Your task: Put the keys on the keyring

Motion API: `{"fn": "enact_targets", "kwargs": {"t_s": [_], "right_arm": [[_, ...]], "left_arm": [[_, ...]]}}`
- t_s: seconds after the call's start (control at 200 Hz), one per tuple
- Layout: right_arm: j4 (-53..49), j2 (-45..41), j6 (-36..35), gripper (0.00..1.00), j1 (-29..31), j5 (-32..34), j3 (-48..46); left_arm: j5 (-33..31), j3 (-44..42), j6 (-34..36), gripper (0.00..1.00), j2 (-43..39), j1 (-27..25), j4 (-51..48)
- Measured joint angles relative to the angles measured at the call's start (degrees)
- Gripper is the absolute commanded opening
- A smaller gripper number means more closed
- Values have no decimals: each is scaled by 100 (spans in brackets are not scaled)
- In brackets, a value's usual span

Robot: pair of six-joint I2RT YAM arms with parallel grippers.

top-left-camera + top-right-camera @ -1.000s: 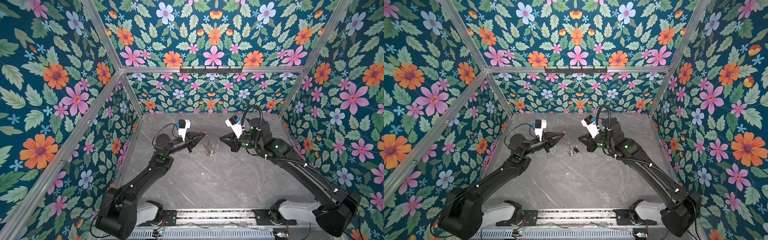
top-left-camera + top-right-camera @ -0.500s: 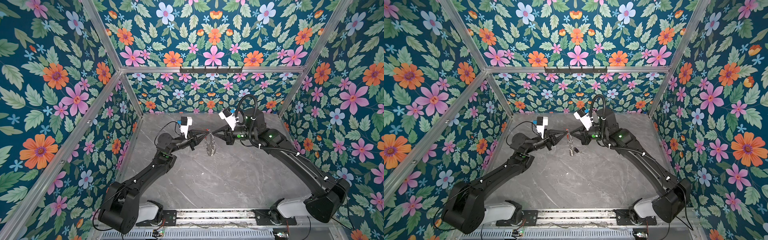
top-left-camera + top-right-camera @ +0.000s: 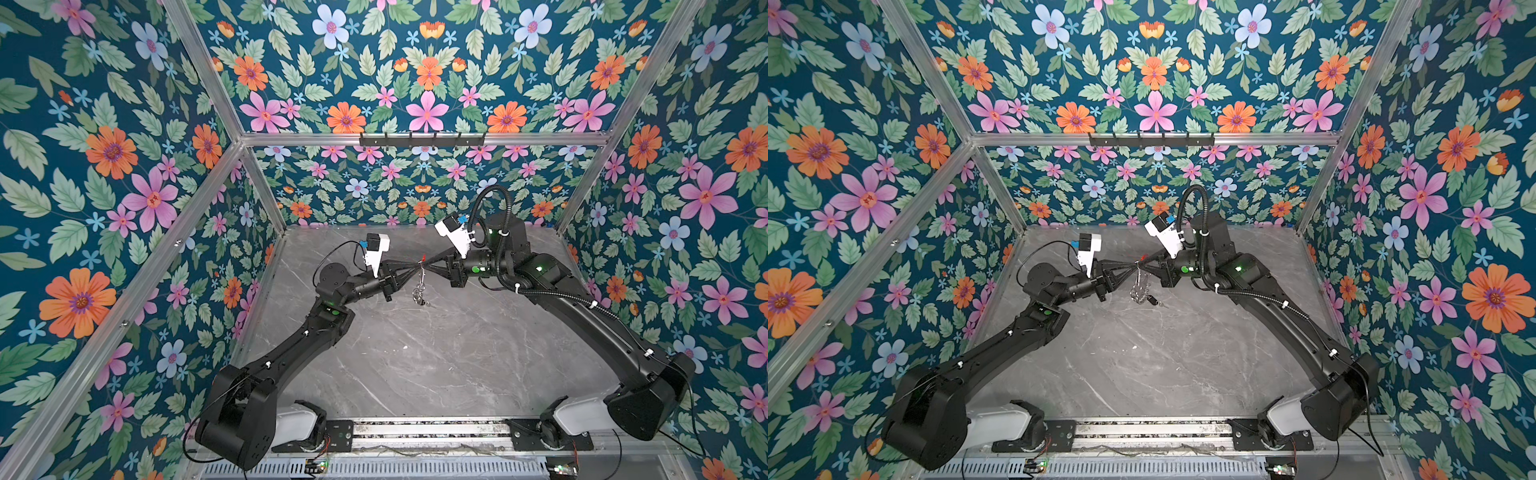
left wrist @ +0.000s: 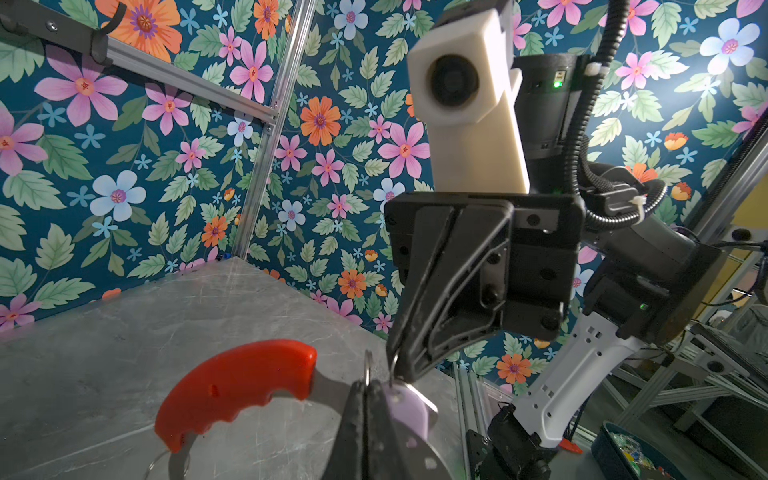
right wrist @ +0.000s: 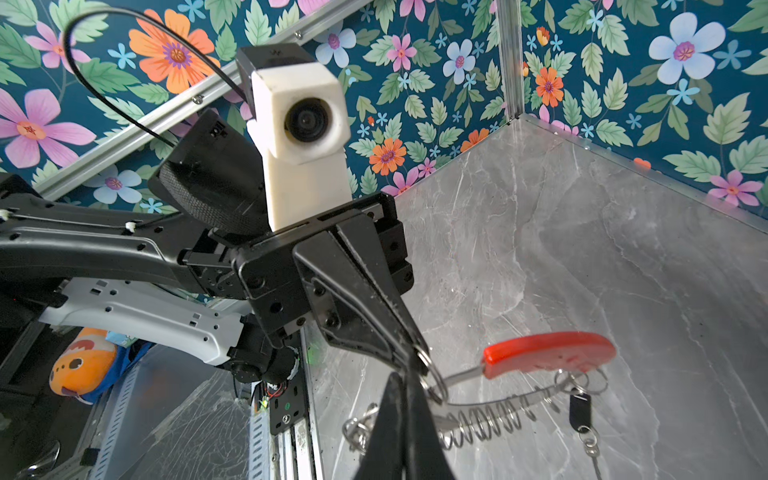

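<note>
Over counter's (image 3: 415,374) far middle: left pincer (image 4: 364,390) clamped keyring (image 5: 498,409), right pincer (image 5: 402,386) apparently lilac key (image 4: 406,411). Keyring judged light, slippery; held by its thin metal part.

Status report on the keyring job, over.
Left gripper shut on keyring, midair. Right gripper shut on lilac key beside it. Black key hangs from keyring. Nothing blocking.

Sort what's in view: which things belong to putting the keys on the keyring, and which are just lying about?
Job in hand: left tool and right tool, both shut, tips meeting; keyring; black key hanging from it; lilac key at the tips.
Lying about: hook rail; orange toy; blue bin.
</note>
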Motion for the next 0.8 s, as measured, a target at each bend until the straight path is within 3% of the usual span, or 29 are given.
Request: {"fn": "enact_targets", "kwargs": {"t_s": [0.29, 0.8], "right_arm": [[-59, 79, -35, 0, 127, 245, 107], [-186, 179, 35, 0, 142, 1309, 181]], "left_arm": [[-22, 7, 39, 0, -37, -20, -168], [-223, 17, 149, 0, -94, -17, -457]]}}
